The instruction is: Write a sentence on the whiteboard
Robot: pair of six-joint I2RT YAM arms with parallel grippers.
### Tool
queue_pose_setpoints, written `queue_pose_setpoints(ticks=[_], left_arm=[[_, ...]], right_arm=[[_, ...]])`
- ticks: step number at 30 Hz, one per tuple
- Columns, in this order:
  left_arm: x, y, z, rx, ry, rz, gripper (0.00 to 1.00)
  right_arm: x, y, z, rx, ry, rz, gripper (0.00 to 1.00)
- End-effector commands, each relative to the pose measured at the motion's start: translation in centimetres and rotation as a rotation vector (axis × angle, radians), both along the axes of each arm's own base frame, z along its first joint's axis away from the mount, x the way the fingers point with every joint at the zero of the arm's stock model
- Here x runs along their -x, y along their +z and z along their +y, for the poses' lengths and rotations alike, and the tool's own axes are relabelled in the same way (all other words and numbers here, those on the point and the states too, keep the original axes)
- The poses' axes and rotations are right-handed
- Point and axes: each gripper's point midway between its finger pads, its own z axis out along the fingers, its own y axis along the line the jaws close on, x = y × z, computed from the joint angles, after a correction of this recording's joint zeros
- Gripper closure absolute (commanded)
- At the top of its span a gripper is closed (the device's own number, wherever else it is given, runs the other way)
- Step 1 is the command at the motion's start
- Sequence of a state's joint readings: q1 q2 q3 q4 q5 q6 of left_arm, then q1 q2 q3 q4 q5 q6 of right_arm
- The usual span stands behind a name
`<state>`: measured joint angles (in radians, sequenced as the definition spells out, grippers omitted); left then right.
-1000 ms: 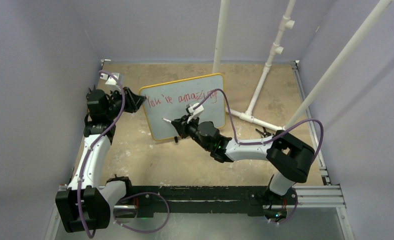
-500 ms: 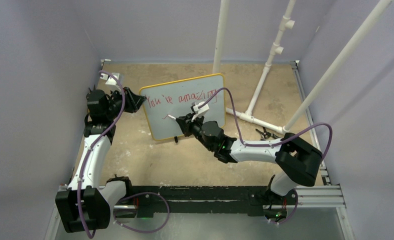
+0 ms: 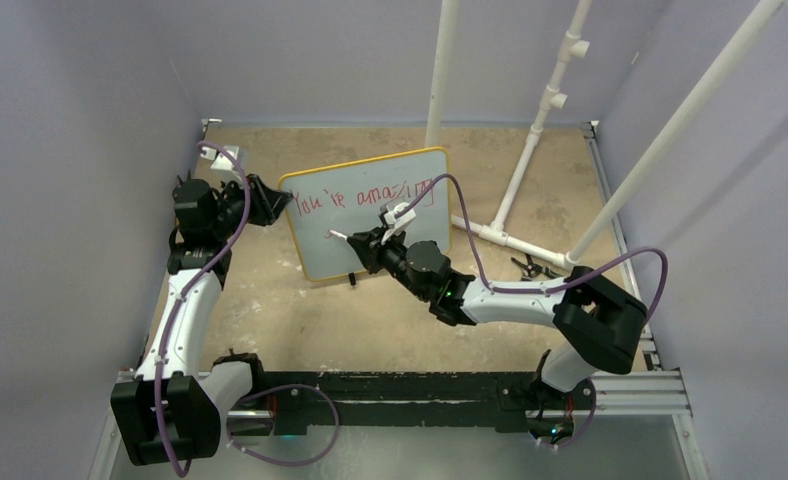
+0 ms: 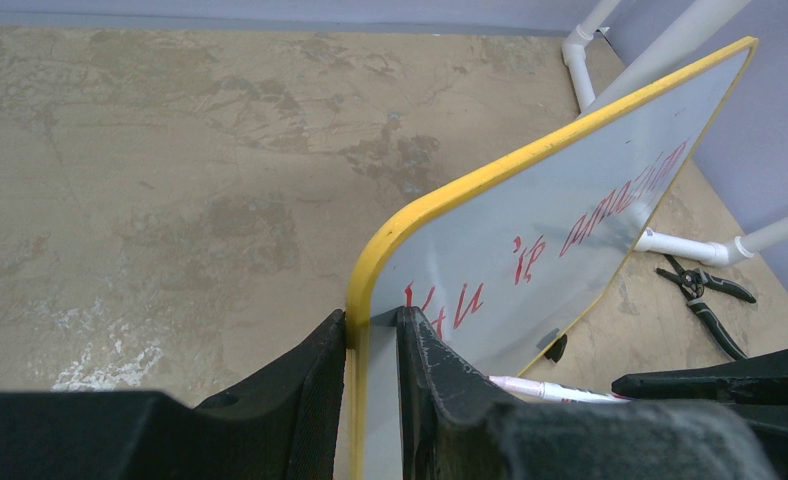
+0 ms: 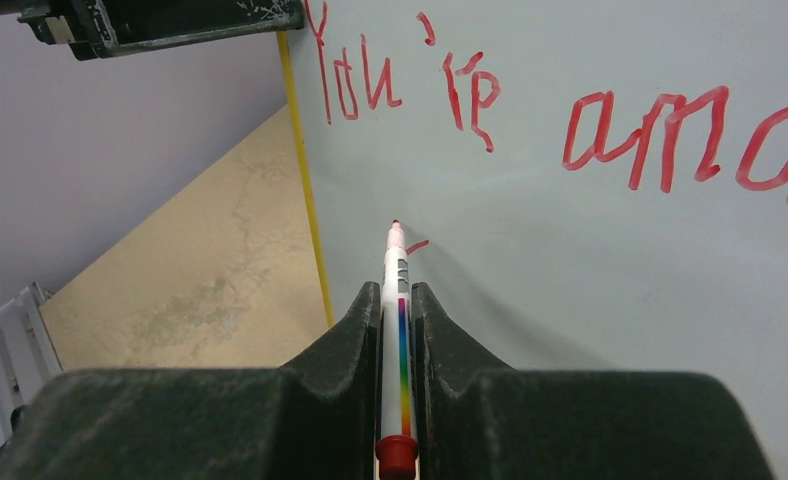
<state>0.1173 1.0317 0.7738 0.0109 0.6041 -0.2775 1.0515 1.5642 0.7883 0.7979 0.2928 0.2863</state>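
The whiteboard point(image 3: 370, 205) stands tilted on its edge, yellow-framed, with red writing "You're amazing" along its top. My left gripper point(image 3: 275, 203) is shut on the board's left edge; in the left wrist view the jaws point(image 4: 372, 335) clamp the yellow frame point(image 4: 450, 195). My right gripper point(image 3: 360, 245) is shut on a white marker point(image 3: 340, 237) with a rainbow stripe and red end cap. In the right wrist view the marker point(image 5: 397, 330) has its red tip at the board point(image 5: 590, 260), by a short red stroke below "You".
White PVC pipe stands point(image 3: 530, 140) rise at the back right, with a base pipe on the table. Black pliers point(image 3: 530, 266) lie to the right of the board, also in the left wrist view point(image 4: 705, 300). Purple walls enclose the table.
My right gripper has moved only slightly at the lower part of the board with the marker, staying in the area under "You". The left gripper and board have stayed still.
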Motion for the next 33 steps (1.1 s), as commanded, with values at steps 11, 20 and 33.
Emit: queue_pose_setpoints(ticks=[11,20,33], left_arm=[[0.2,0.8,-0.1,-0.002,-0.011,-0.037,0.77],[0.1,0.9,-0.1,-0.002,-0.01,-0.038,0.76],[0.1,0.8,-0.1,-0.001,-0.012,-0.037,0.76]], right_arm=[[-2.2,1.1,0.4,-0.018,-0.051,-0.038,1.0],[-1.7,-1.6,-0.7,0.024,-0.062,0.01,1.0],[-1.2,-4.1,-1.7,0.061,-0.075,0.063,1.0]])
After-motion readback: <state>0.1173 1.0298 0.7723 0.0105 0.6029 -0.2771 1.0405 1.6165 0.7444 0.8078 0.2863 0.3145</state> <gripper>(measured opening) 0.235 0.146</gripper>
